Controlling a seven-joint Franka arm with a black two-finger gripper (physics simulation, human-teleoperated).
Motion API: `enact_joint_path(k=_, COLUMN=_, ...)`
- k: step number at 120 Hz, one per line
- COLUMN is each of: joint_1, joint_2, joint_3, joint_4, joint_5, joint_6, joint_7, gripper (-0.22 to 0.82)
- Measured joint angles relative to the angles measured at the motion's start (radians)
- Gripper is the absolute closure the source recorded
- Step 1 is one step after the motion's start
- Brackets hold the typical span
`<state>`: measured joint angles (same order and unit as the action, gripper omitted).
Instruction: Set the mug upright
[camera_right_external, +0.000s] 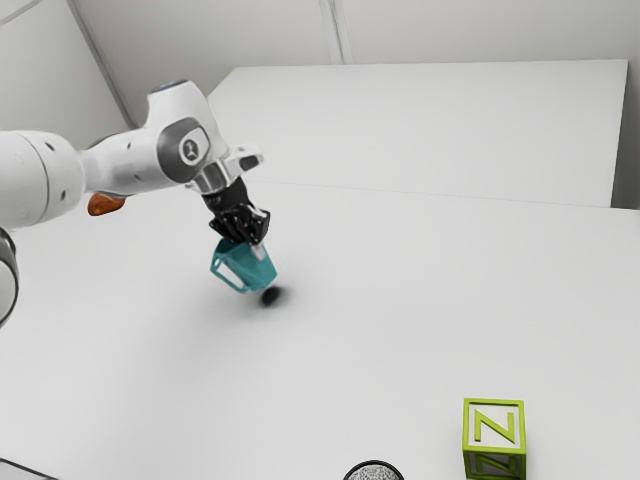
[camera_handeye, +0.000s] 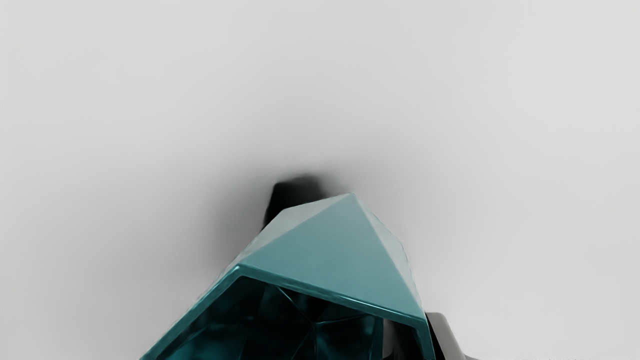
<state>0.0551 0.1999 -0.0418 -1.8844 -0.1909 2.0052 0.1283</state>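
The black two-finger hand (camera_right_external: 254, 247) was clamped on the wall (camera_handeye: 335, 255) of the tilted, faceted teal mug (camera_right_external: 244, 270) above the white worktop (camera_right_external: 400, 320); presumably light, rigid and slippery, the mug was best gripped there.

The mug (camera_right_external: 262, 273) is teal, darker inside; the gripper (camera_right_external: 256, 246) is black. At the exterior view's near right, a white block (camera_right_external: 515, 428) has lime-green edges and a lime-green Z. A black-rimmed round thing (camera_right_external: 373, 473) is speckled grey.
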Motion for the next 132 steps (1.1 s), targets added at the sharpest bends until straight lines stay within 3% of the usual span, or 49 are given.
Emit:
enact_joint_path(k=52, joint_1=-0.028, joint_2=-0.036, joint_3=-0.003, joint_4=-0.113, joint_5=0.250, joint_6=0.168, joint_7=-0.134, gripper=0.78)
enact_joint_path(k=132, joint_1=-0.029, joint_2=-0.002, joint_3=-0.007, joint_4=-0.162, joint_5=0.281, joint_6=0.226, joint_7=-0.264, gripper=0.78)
